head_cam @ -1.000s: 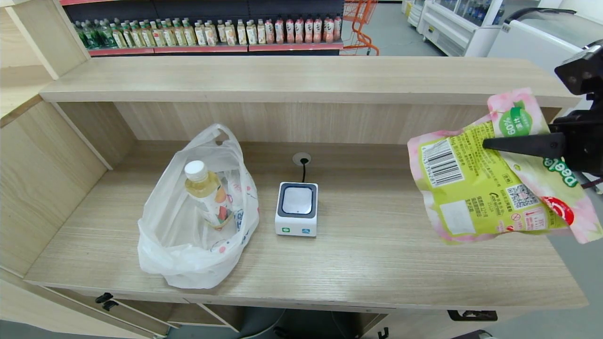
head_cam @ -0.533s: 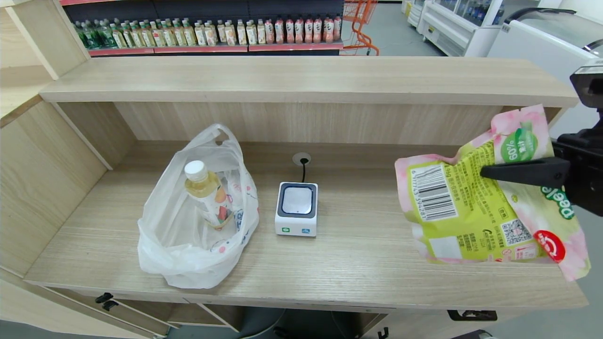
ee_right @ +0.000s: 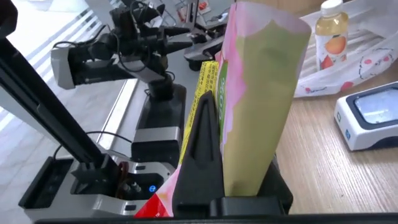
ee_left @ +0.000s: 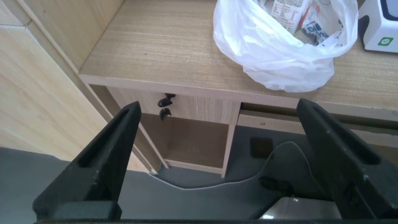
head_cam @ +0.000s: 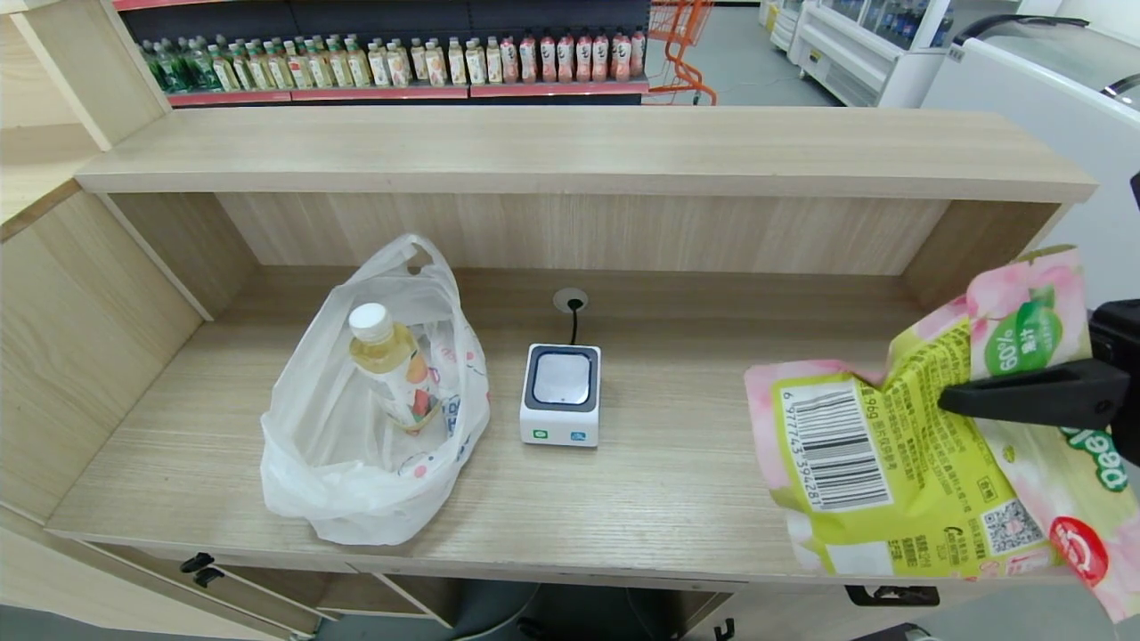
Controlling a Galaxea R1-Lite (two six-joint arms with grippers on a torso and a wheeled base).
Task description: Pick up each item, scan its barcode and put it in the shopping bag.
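My right gripper (head_cam: 960, 401) pinches the pouch (head_cam: 891, 481), barcode up, at 4 o'clock from the scanner (head_cam: 561, 392) — shopping bag (head_cam: 356, 463) at 9; my left gripper (ee_left: 219, 109) gapes wide.

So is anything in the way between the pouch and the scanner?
Nothing visible. The pouch, held by the right gripper, hangs over the right end of the counter, and only bare counter lies between it and the scanner. The bag sits beyond the scanner, to its left.

A shop: drink shelves (head_cam: 392, 62) behind checkout counter (head_cam: 623, 463).
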